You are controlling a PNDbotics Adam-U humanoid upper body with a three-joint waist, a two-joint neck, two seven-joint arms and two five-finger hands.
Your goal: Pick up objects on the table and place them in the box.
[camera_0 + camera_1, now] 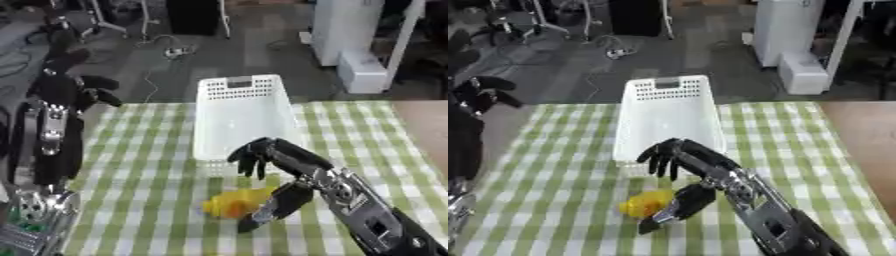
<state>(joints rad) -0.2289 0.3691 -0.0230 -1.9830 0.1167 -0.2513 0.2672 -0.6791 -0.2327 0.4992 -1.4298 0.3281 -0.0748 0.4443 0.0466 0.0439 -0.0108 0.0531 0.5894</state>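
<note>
While reaching in from the lower right, right hand (278, 172) over a yellow toy (233, 202) on the green-and-white checked tablecloth (131, 165). Fingers (252, 159) spread and bent downward above the toy, thumb (278, 206) low against its right side; not closed around it, open and bracketing. Toy lying on the cloth just in front of the near end of a white plastic basket (241, 117), apart from it, with an orange patch low on its near side. Basket standing upright in the middle of the table, long side running away, perforated walls, nothing visible inside. Left hand (83, 92) raised at the far left edge of the table, fingers curled, holding nothing, well apart from toy and basket.
</note>
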